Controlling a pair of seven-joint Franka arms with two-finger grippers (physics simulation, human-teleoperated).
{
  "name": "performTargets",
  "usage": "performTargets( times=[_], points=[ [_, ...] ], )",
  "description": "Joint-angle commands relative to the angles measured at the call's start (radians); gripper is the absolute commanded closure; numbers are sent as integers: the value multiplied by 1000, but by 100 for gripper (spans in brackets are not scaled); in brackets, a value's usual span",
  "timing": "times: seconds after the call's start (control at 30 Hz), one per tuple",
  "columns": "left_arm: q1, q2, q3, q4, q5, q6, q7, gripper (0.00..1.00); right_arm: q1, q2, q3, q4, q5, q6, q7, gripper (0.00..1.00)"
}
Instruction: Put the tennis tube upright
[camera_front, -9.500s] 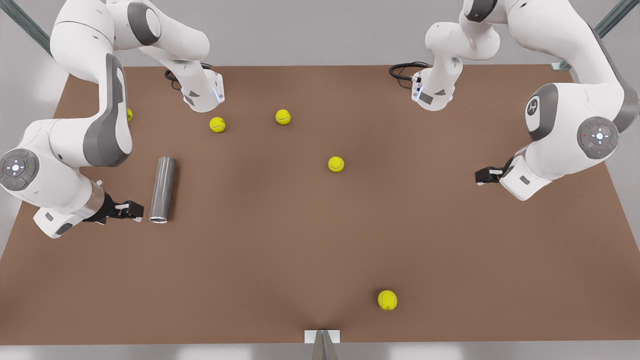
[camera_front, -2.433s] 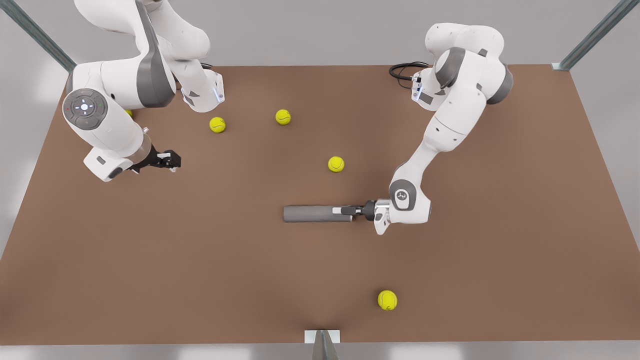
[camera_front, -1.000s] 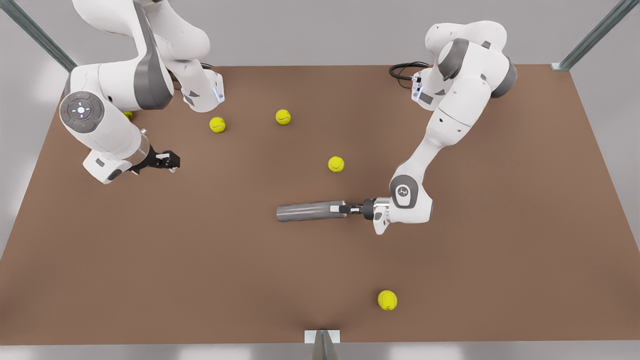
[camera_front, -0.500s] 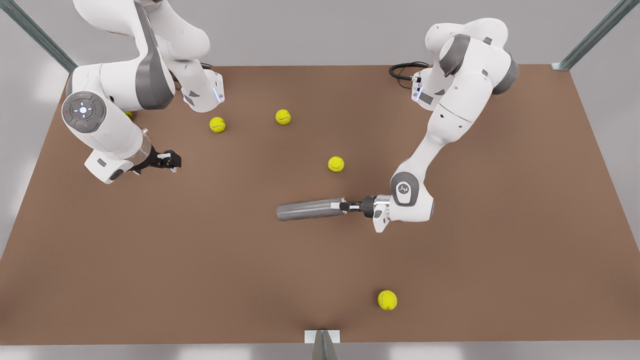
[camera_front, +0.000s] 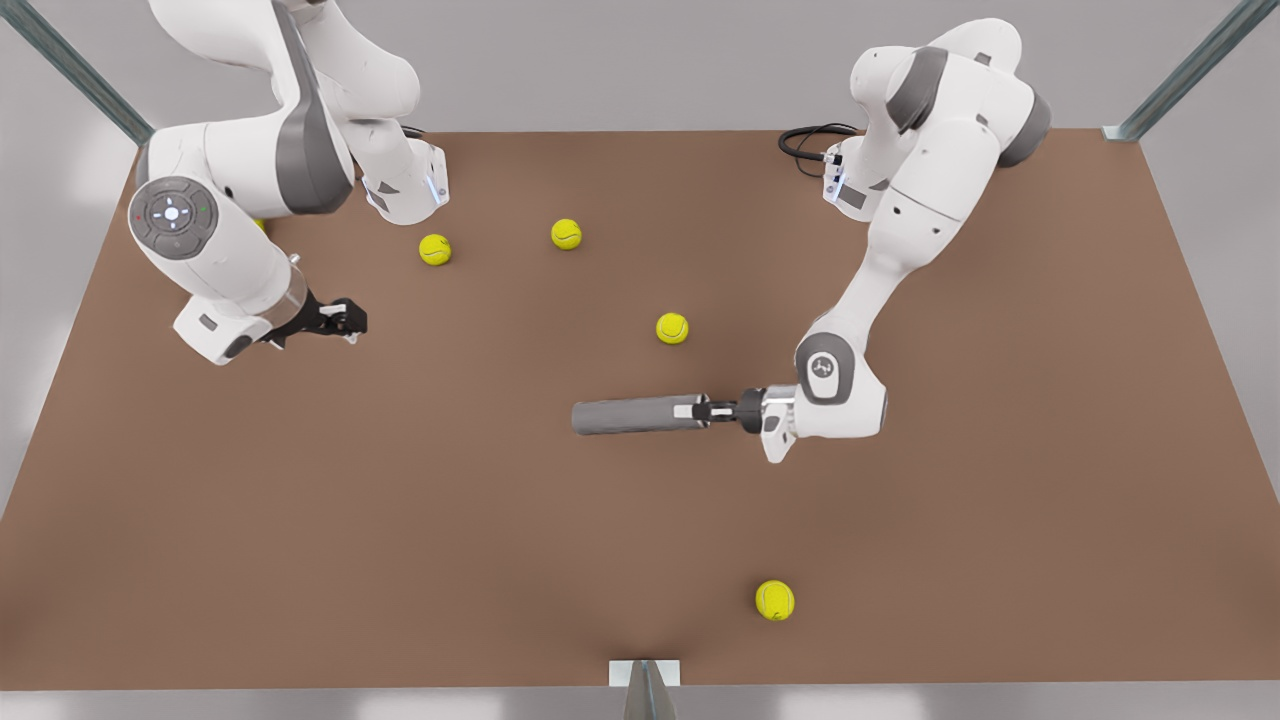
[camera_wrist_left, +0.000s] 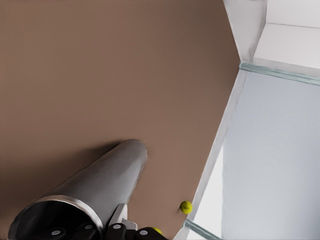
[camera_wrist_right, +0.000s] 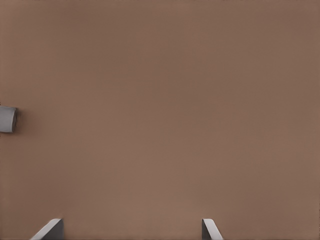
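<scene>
The tennis tube is held with one end raised near the middle of the brown table, its length running across the front view. The left gripper is clamped on the rim of the tube's end towards the front view's right; the left wrist view shows that end to be the hollow one, with a thin bright rim and the fingers at its edge. The right gripper hangs over the table near the front view's left side, well apart from the tube, with its fingers spread wide; that arm waits. Five tennis balls lie scattered on the table, one of them half hidden behind the right arm, none touching the tube.
</scene>
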Motion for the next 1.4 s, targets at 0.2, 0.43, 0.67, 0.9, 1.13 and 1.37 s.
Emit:
performTargets(
  times=[0.2, 0.43, 0.67, 0.9, 1.13, 1.37],
  points=[
    [5, -97, 35, -35, 178, 0, -156, 79, 3, 5, 1, 14, 21, -2, -2, 0],
    [6, -210, 69, -35, 387, 0, -487, 79, -128, 80, -3, 73, 110, -3, -8, 0],
    [8, -347, 161, -32, 743, -22, -722, 79, -94, 147, 1, 77, 98, -32, -5, 0],
    [57, -427, 196, 9, 1106, -147, -722, 79, -45, 147, 12, 108, 108, -167, -8, 0],
    [55, -399, 195, 8, 1280, -221, -738, 79, -82, 147, 3, 112, 144, -179, -8, 0],
    [57, -355, 195, 9, 1283, -213, -736, 79, -89, 147, 1, 148, 119, -178, -6, 0]
  ],
)
